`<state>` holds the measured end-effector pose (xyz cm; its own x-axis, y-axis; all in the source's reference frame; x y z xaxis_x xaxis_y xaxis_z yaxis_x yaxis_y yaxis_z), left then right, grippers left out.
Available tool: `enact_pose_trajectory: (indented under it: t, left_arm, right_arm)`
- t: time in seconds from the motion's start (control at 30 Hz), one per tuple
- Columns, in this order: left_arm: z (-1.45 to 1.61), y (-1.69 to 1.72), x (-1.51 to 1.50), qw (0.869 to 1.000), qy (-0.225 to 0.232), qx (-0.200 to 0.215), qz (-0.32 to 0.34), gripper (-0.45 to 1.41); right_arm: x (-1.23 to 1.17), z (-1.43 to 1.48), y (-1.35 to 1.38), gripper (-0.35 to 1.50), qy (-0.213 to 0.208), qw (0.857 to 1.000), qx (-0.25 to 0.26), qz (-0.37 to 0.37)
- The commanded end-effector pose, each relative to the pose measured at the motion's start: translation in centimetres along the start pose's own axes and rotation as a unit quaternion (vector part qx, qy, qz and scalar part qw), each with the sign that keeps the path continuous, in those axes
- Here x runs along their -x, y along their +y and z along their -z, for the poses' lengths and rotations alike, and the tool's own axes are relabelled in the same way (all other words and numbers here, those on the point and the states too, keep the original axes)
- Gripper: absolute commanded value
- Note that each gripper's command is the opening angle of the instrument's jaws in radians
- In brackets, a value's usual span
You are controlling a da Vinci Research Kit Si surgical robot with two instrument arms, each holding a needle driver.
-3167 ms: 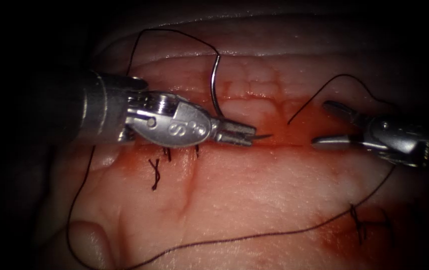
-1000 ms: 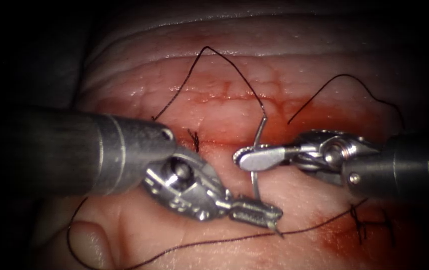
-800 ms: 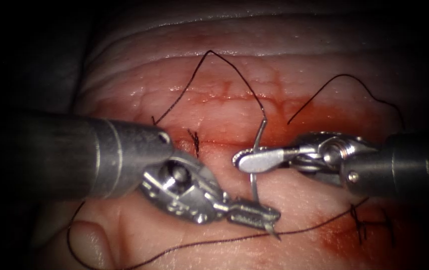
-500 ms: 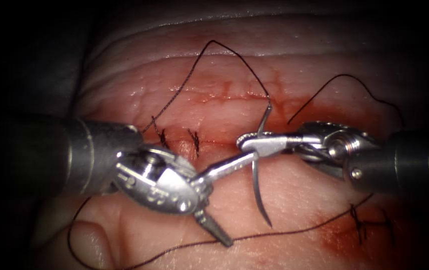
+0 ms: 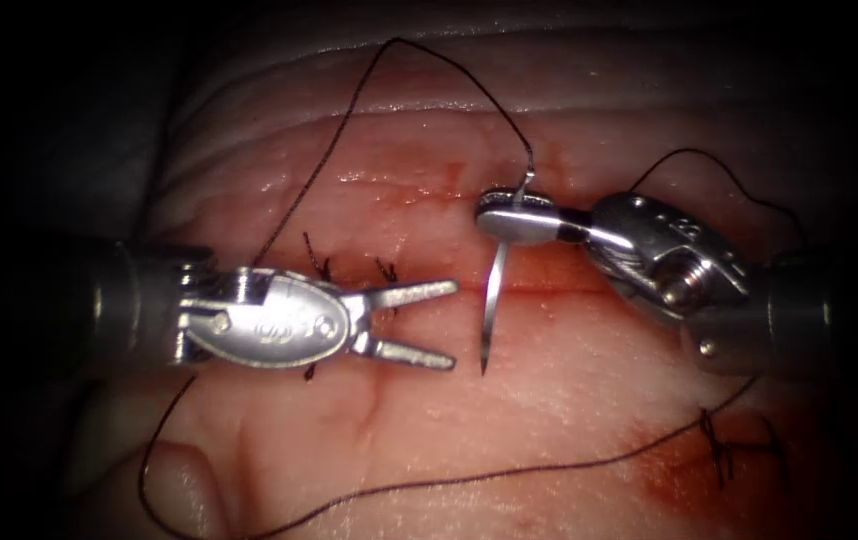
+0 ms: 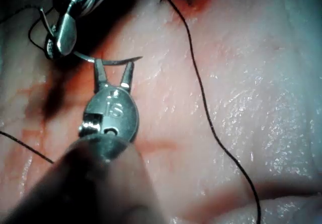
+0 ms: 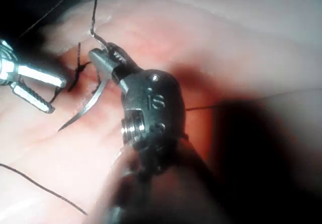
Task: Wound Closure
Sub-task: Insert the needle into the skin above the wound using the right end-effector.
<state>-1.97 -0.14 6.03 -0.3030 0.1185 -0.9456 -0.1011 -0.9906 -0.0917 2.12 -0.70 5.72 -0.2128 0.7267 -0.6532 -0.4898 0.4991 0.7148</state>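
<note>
Jaws of the right tool (image 5: pixel 511 217) are clamped on the needle (image 5: pixel 494 300) near its thread end, over the cut (image 5: pixel 549 290). From that grip the needle hangs free of the tissue (image 5: pixel 569 400), crossing the cut with its point down on the near side, clear of the surface. In the right wrist view the same tool (image 7: pixel 103 58) holds the needle (image 7: pixel 85 110) high on its curve, the tip bare.

Thread (image 5: pixel 349 110) leaves the needle's upper end, arches up over the far tissue and drops behind the left tool (image 5: pixel 424 325); more of it loops low across the near tissue.

Left of the needle, the left tool's jaws stand apart and hold nothing. In its wrist view they (image 6: pixel 113 73) gape just short of the needle (image 6: pixel 108 62). Tied stitches (image 5: pixel 321 268) sit on the cut above that tool. Another knot (image 5: pixel 714 440) lies on the near tissue at the right, amid red fluid (image 5: pixel 679 460).
</note>
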Motion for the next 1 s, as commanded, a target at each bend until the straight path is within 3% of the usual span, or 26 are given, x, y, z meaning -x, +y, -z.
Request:
enact_pose_trajectory:
  t: [0.03, 0.17, 0.37, 0.73, 1.0]
  left_arm:
    - [-0.09, -0.05, 0.15, 1.0, -0.013, -0.015, 0.01, -0.45]
    - [-0.1, -0.09, 0.4, 0.998, -0.037, -0.037, 0.046, -0.45]
    - [-0.18, -0.05, 0.68, 0.993, -0.085, -0.039, 0.078, -0.45]
    - [-0.48, 0.23, 0.97, 0.985, -0.144, 0.001, 0.096, -0.45]
    - [-0.52, 0.31, 1.17, 0.979, -0.166, 0.016, 0.118, -0.33]
  right_arm:
    - [-0.01, -0.09, 0.14, -0.35, 0.002, 0.997, 0.01, 0.078]
    - [-0.07, -0.17, 0.26, -0.35, 0.006, 0.987, 0.021, 0.157]
    - [0.01, -0.32, 0.31, -0.35, 0.017, 0.978, 0.012, 0.209]
    - [0.16, -0.49, 0.19, -0.35, 0.03, 0.952, -0.015, 0.303]
    - [0.35, -0.65, 0.07, -0.35, 0.026, 0.923, -0.028, 0.382]
